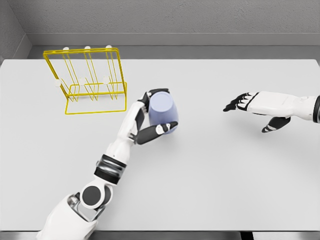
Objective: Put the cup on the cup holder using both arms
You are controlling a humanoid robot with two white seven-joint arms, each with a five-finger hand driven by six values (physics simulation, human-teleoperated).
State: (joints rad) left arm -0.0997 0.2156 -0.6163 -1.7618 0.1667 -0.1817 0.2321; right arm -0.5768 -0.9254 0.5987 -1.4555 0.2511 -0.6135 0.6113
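A wide white table (210, 170) fills the head view, with a grey wall behind its far edge and a darker strip along its near edge.

The fingers (150, 134) of the left hand (149, 117) are curled round the cup (163, 111), dark fingertips showing above its far side and the thumb pressed along its near side. The cup is pale lavender-blue, is upside down within that grasp, and sits just in front of and to the right of the cup holder (86, 80), close to the holder's near right corner but apart from it. Whether the cup rests on the table or is held just above it cannot be told. From the hand the white forearm runs down and to the left, away from the holder, through a dark banded wrist joint to the picture's lower left corner.

The cup holder is a yellow wire rack with upright prongs tipped in white, standing near the table's far left corner.

The right hand (247, 104) hovers well to the right of the holder, beyond the cup, its fingers (235, 106) stretched out and loosely spread, palm down, holding nothing. Its arm leaves by the right edge.
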